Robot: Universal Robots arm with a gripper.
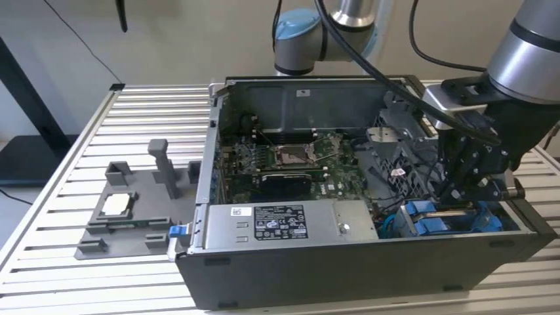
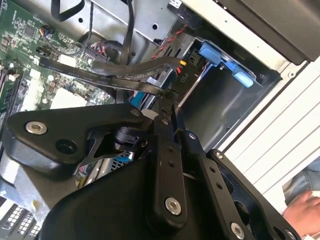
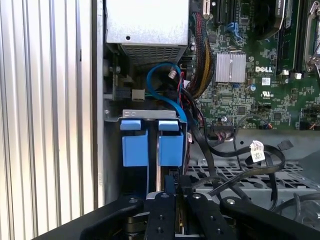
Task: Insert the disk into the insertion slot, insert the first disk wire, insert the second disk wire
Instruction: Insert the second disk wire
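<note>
disk already in the cage, wires crowding close

the open computer case (image 1: pixel 368 262) sits on the slatted table (image 1: pixel 79 275), and everything that matters is in the corner of the case beside the grey power supply box (image 1: pixel 289 223). there the insertion slot (image 1: pixel 446 220), a dark cage with blue tabs, is where the arm has its gripper (image 1: pixel 463 193) lowered. in the first wrist view the fingers (image 3: pixel 167 210) look pinched together on the end of a black wire, beside the cage at the disk's connector side; i can't tell how deep it has gone.

the risk i'd judge from here: a blue cable (image 3: pixel 165 90) and a bundle of black wires (image 3: pixel 225 150) loop right next to the cage. if the wire's plug goes in tilted it could jam on the connector edge, or trap another wire beneath it. a hand (image 2: pixel 302 212) rests outside the case, near enough to worry about too.
</note>
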